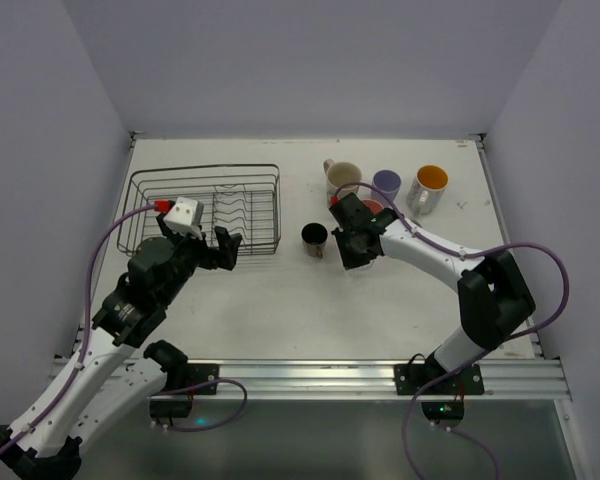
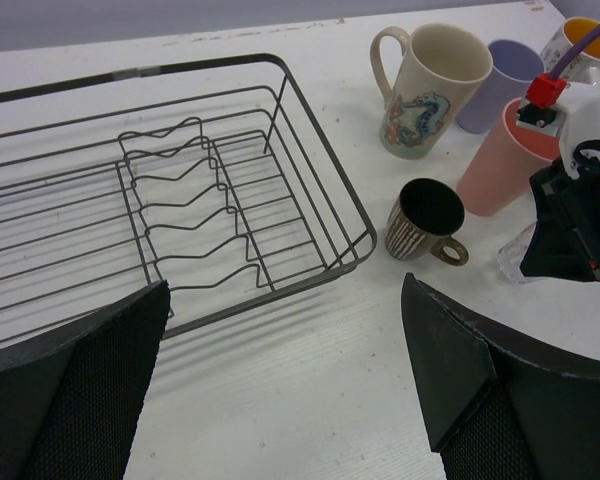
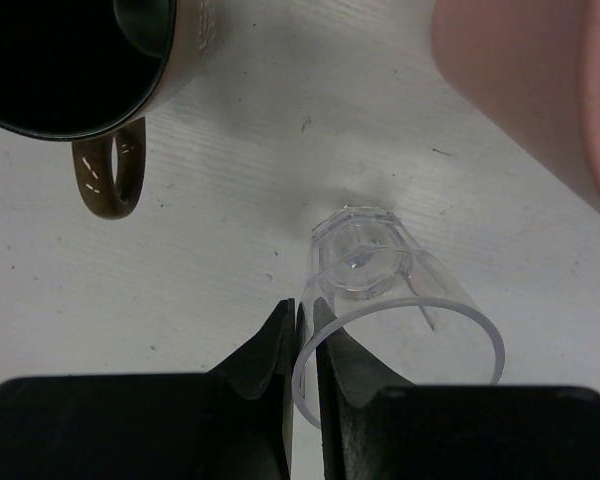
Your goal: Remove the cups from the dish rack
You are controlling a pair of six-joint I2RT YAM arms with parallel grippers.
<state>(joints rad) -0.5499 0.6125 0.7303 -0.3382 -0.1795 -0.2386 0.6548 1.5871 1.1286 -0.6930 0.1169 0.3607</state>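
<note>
The right gripper (image 3: 300, 322) is clamping the rim of the glass (image 3: 380, 268), which is sitting right of the rack (image 1: 205, 169), between the brown cup (image 3: 60, 60) and pink tumbler (image 3: 530, 90). The left gripper (image 2: 285, 300) is hovering, spread wide open, by the rack's front right corner

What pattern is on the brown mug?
The brown mug has thin pale vertical stripes; left wrist view shows it best.
</note>
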